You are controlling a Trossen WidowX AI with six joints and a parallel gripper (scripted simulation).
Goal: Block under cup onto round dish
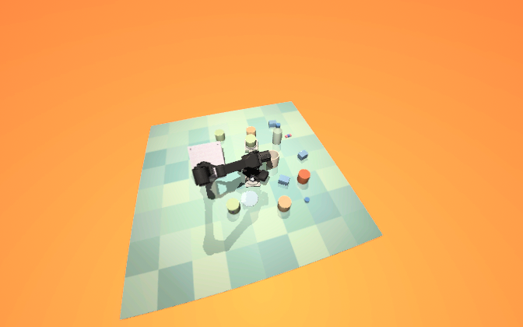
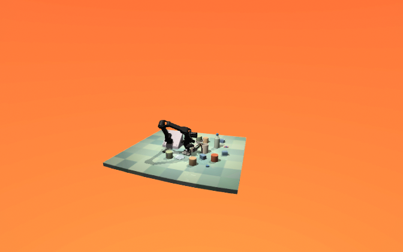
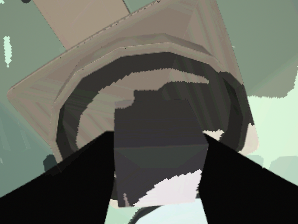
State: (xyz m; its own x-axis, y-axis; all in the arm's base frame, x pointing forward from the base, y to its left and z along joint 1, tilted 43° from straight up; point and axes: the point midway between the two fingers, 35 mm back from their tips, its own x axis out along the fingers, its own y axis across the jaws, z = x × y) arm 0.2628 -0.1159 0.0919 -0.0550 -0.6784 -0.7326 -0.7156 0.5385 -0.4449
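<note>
My gripper (image 1: 252, 177) (image 3: 154, 141) points down at the near end of the balance (image 1: 252, 184) (image 3: 37, 95). Its fingers are shut on the block (image 3: 160, 125), a squarish block, mostly in shadow with a pale lavender patch. The block is within the dark ring of that end; I cannot tell whether it is raised. A green cup (image 1: 250, 140) stands on the far end. A similar green cup (image 1: 233, 205) (image 2: 168, 154) stands close beside the pale round dish (image 1: 249, 198) (image 2: 179, 156), not above it. The arm hides the balance's middle.
A beige open beaker (image 1: 274, 159) (image 2: 204, 148) stands right of the gripper, near a blue block (image 1: 283, 180). A grey bottle (image 1: 277, 136) is behind. A red cylinder (image 1: 303, 176) and an orange cylinder (image 1: 284, 203) stand right. A white sloped panel (image 1: 206, 154) is behind the arm.
</note>
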